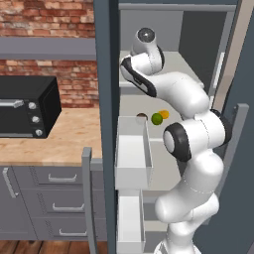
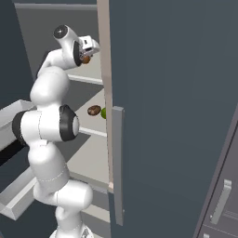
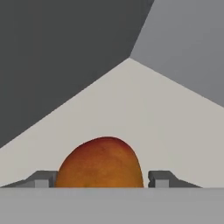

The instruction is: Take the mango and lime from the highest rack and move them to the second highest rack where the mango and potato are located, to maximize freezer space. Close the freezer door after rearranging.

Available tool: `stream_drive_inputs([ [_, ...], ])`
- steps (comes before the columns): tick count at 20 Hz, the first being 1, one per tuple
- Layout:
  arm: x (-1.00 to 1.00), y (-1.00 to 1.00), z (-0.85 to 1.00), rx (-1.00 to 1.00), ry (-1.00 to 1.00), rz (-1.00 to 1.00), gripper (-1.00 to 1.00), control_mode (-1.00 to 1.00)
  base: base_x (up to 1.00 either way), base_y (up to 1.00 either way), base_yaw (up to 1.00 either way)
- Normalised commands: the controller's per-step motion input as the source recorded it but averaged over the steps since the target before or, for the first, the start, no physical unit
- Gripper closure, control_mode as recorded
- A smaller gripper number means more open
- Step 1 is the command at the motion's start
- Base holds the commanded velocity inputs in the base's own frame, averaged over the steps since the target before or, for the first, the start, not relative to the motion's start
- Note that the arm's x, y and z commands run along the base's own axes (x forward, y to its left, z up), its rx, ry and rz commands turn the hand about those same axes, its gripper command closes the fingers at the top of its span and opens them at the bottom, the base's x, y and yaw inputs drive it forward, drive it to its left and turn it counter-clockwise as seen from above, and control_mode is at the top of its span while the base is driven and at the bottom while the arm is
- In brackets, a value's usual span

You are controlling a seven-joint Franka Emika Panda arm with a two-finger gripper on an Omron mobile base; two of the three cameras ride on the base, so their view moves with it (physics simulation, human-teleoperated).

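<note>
Hand view shows the gripper (image 3: 99, 179) closing around the reddish mango (image 3: 99, 164) on the highest rack (image 3: 131, 109), fingertips flanking but perhaps not yet firm, so lifting early could roll the fruit away.

A red brick wall (image 1: 44, 17) stands well to the left of the tool, with a grey shelf band (image 1: 47, 48) across it. Under it there is a wooden tabletop (image 1: 59, 141) that carries a black oven (image 1: 27, 106) with three round knobs. Below the tabletop are grey drawers (image 1: 49, 198) with pale bar handles. A strip of brown wooden floor (image 1: 44, 246) shows at the bottom. More grey cabinet fronts (image 2: 223, 200) with a bar handle stand far to the right of the tool. The light is even and soft.
</note>
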Motion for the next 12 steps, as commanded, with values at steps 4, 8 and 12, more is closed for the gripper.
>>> stream_drive_inputs([
  [4,0.08,0.02,-0.52,-0.11,0.10,0.00,1.00,-1.00,0.00,0.00,0.00],
  [8,-0.14,-0.06,-0.23,0.02,-0.06,0.00,1.00,-1.00,0.00,0.00,0.00],
  [12,-0.62,-0.20,-0.03,0.21,-0.40,0.00,1.00,-1.00,0.00,0.00,0.00],
])
